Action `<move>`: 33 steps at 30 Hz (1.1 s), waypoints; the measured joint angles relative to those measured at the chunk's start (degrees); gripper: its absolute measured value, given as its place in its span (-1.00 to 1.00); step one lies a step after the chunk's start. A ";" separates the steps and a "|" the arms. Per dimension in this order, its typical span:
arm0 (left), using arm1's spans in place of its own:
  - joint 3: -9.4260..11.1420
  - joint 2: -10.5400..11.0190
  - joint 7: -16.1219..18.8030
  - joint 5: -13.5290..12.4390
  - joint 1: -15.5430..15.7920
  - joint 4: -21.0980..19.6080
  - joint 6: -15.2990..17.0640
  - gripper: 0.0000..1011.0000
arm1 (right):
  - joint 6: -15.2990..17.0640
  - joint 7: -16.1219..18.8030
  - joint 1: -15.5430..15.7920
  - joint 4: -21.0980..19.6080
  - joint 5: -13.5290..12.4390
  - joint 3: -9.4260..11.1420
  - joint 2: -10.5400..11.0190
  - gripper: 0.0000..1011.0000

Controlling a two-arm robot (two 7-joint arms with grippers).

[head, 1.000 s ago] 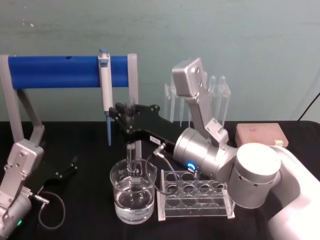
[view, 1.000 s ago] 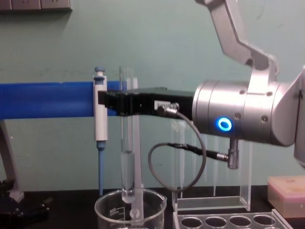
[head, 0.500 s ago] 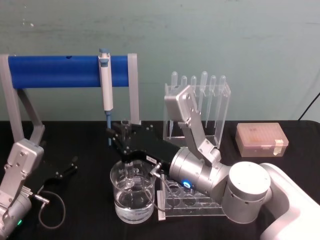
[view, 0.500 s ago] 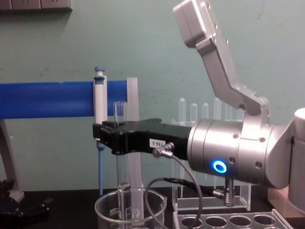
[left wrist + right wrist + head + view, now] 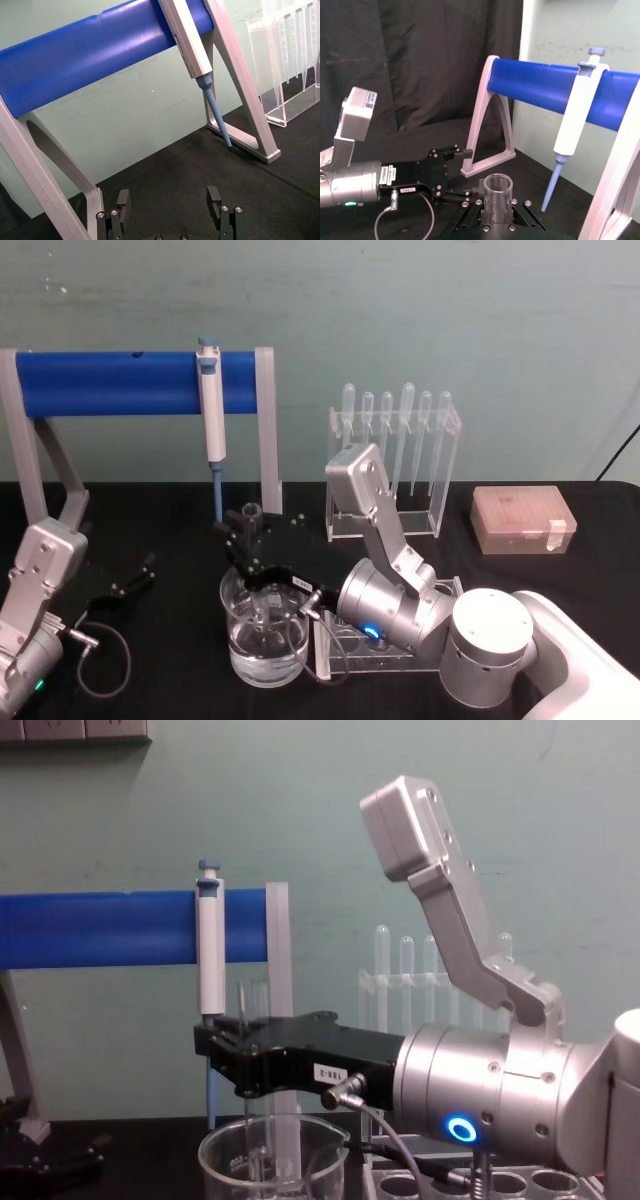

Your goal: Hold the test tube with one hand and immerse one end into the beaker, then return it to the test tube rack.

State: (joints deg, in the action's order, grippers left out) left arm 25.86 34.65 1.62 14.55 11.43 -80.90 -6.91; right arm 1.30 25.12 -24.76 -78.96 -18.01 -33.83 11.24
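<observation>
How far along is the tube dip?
Done: the right gripper grips the test tube upright. In hand: its lower end is inside the beaker. Left: lifting it out and returning it to the rack. The left gripper rests open, parked at left.

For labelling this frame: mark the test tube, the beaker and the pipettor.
test tube (image 5: 498,199), right wrist view, on its clear wall just below the open rim.
beaker (image 5: 265,660), head view, on its front glass wall.
pipettor (image 5: 213,415), head view, on its white body.
</observation>
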 joint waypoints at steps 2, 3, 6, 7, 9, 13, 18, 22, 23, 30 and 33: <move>0.00 0.00 0.00 -0.01 0.00 0.00 0.00 0.98 | -0.21 0.00 0.32 0.17 0.19 0.18 -0.05 -0.70; 0.00 0.00 0.00 0.00 0.00 0.00 0.00 0.98 | -0.25 0.00 0.42 0.22 0.26 0.25 -0.08 -0.70; 0.00 0.00 0.00 0.00 0.00 0.00 0.00 0.98 | -0.52 0.00 0.88 0.31 0.48 0.56 -0.10 -0.70; 0.00 0.00 0.00 0.00 0.00 0.00 0.00 0.98 | -0.61 0.00 0.97 0.37 0.49 0.68 -0.12 -0.70; 0.00 0.00 0.00 0.00 0.00 0.00 0.00 0.98 | -0.69 0.01 1.22 0.49 0.49 0.91 -0.15 -0.70; 0.00 0.00 0.00 0.00 0.00 0.00 0.00 0.98 | -0.73 0.02 1.52 0.58 0.54 1.17 -0.26 -0.70; 0.00 0.00 0.00 0.00 0.00 0.00 0.00 0.98 | -0.69 0.09 1.84 0.68 0.61 1.58 -0.41 -0.70; 0.00 0.00 0.00 0.00 0.00 0.00 0.00 0.98 | -0.68 0.10 1.87 0.68 0.61 1.61 -0.42 -0.70; 0.00 0.00 0.00 0.00 0.00 0.00 0.00 0.98 | -0.68 0.10 1.87 0.68 0.61 1.61 -0.42 -0.70; 0.00 0.00 0.00 0.00 0.00 0.00 0.00 0.98 | -0.65 0.10 1.85 0.65 0.59 1.57 -0.40 -0.70; 0.00 0.00 0.00 0.00 0.00 0.00 0.00 0.98 | -0.63 0.10 1.84 0.64 0.58 1.55 -0.38 -0.70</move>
State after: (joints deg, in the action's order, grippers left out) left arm 25.86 34.64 1.62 14.55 11.43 -80.90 -6.91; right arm 0.67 25.22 -22.92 -78.32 -17.43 -32.28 10.85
